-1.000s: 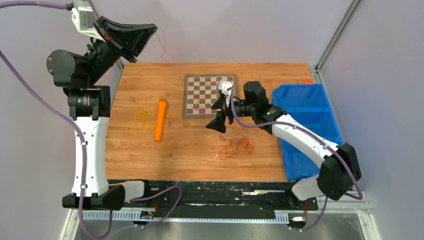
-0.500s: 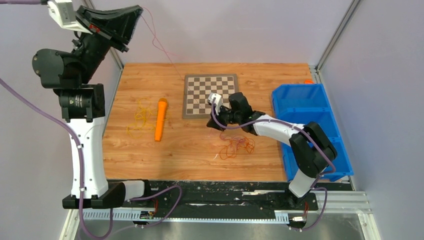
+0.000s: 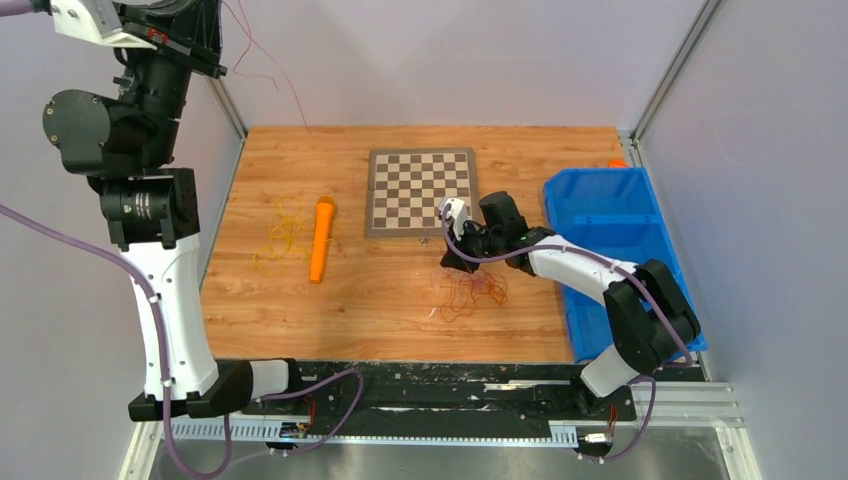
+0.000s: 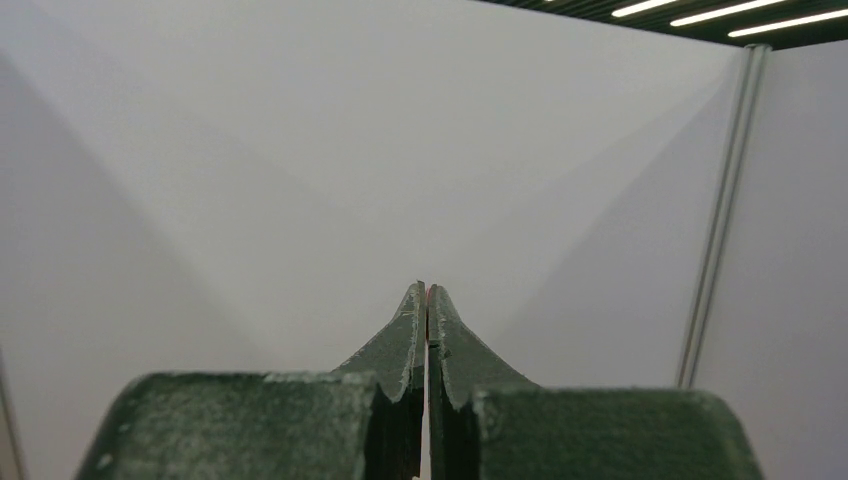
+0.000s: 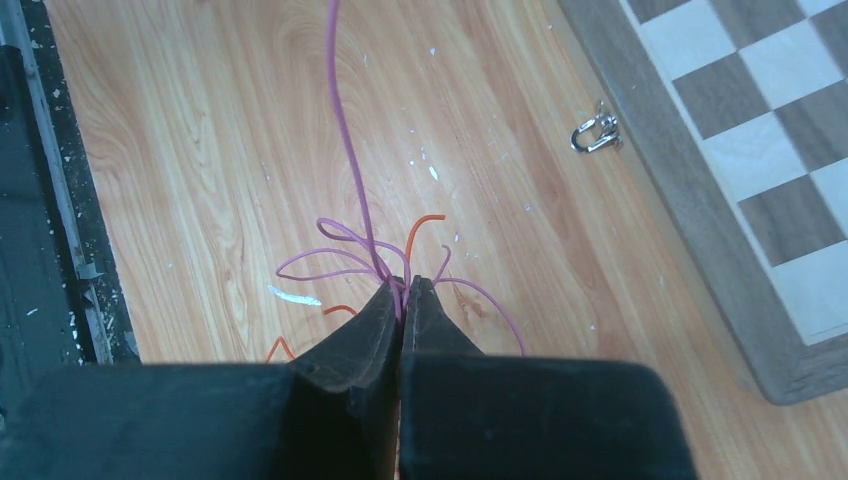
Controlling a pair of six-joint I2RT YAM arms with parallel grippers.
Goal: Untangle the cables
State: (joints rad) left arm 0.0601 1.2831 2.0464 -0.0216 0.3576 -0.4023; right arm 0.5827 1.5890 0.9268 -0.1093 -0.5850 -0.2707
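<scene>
A tangle of thin reddish cables (image 3: 470, 290) lies on the wooden table (image 3: 380, 320) in front of the chessboard. My right gripper (image 3: 455, 262) is down at its upper edge, shut on a pinkish strand (image 5: 352, 170) that rises from the fingertips; small loops and an orange strand (image 5: 425, 222) spread around the right gripper (image 5: 402, 285). My left gripper (image 3: 200, 25) is raised high at the top left, shut (image 4: 427, 290), with a trace of red between its tips. A thin reddish cable (image 3: 285, 90) hangs from it toward the table's back edge. Loose yellow cables (image 3: 280, 235) lie at the left.
An orange cylinder (image 3: 322, 238) lies beside the yellow cables. A chessboard (image 3: 422, 190) sits at mid-back, with a small metal shackle (image 5: 595, 130) by its edge. A blue bin (image 3: 610, 250) stands along the right edge. Grey walls enclose the table.
My right gripper shut on a strand and came down to the red tangle. My left arm swung further up and left, drawing its cable along.
</scene>
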